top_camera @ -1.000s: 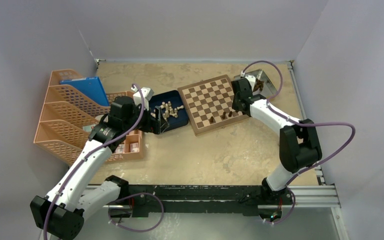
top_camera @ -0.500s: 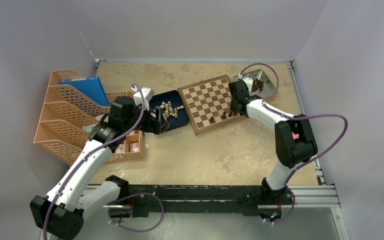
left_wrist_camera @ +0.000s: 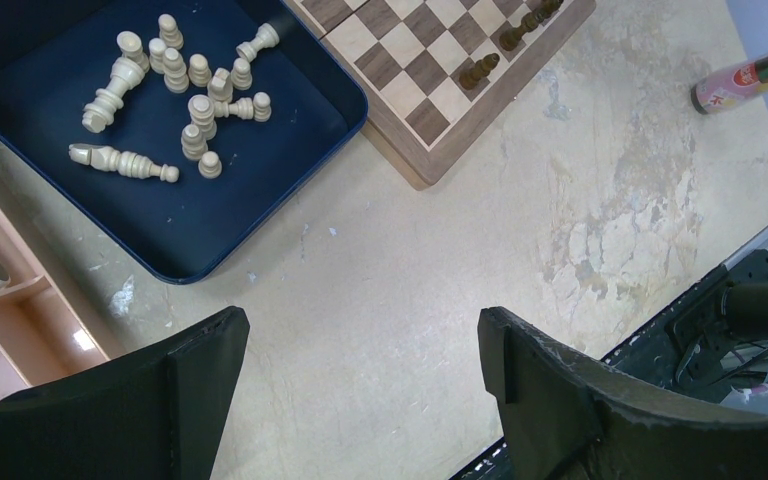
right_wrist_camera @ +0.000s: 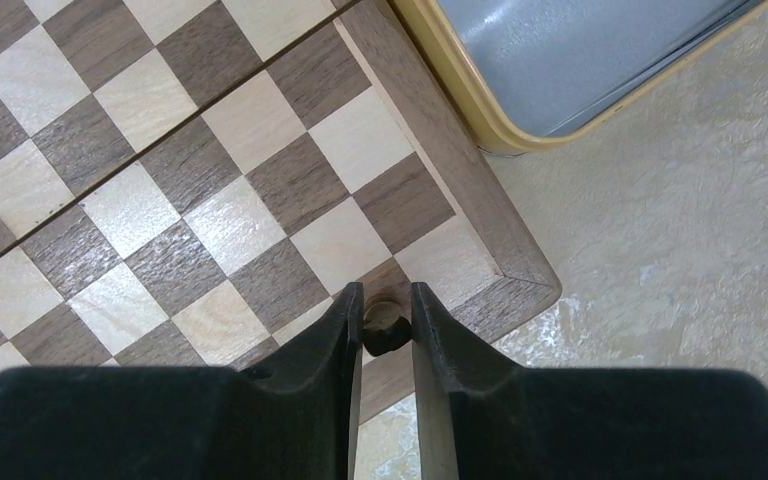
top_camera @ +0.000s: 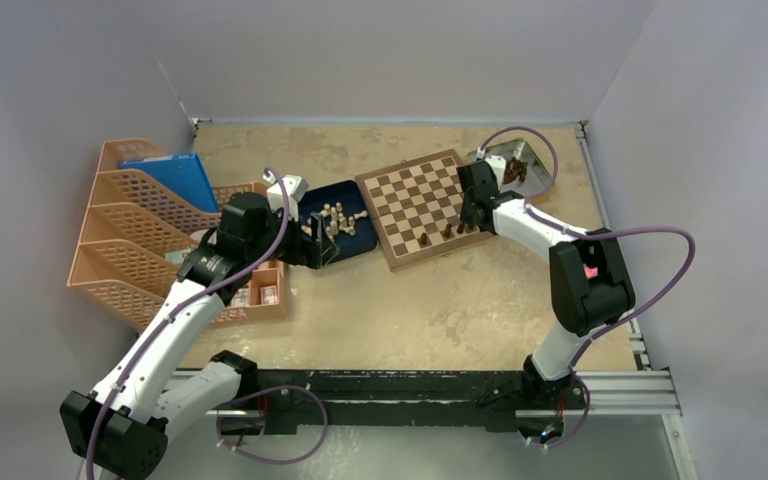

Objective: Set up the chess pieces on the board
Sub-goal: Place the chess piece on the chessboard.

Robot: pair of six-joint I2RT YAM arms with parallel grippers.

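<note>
Chessboard [top_camera: 415, 200] sits on the table [top_camera: 440, 310] turned at an angle to its edges, between the blue tray [top_camera: 355, 245] on its left and the metal tin [top_camera: 528, 160] at its far right corner. The right gripper [right_wrist_camera: 386, 298] is at the board's near right corner, loosening around a dark chessman [right_wrist_camera: 386, 332]. Both fingers are at its sides. The wrist camera looks at a slant on the piece's rounded top. It stands by the last squares beside the border, but I cannot tell whether its base touches the wood.

Three more dark pieces [left_wrist_camera: 508, 38] stand upright in a row along the same near edge. The left gripper [left_wrist_camera: 360, 380] hangs over bare table just off the tray's near corner, jaws spread wide and holding nothing. Cream chessmen [left_wrist_camera: 190, 90] lie in the tray. Some are upright and several are tipped over, and one long piece [left_wrist_camera: 120, 160] lies flat, roughly parallel to the tray's near side.
</note>
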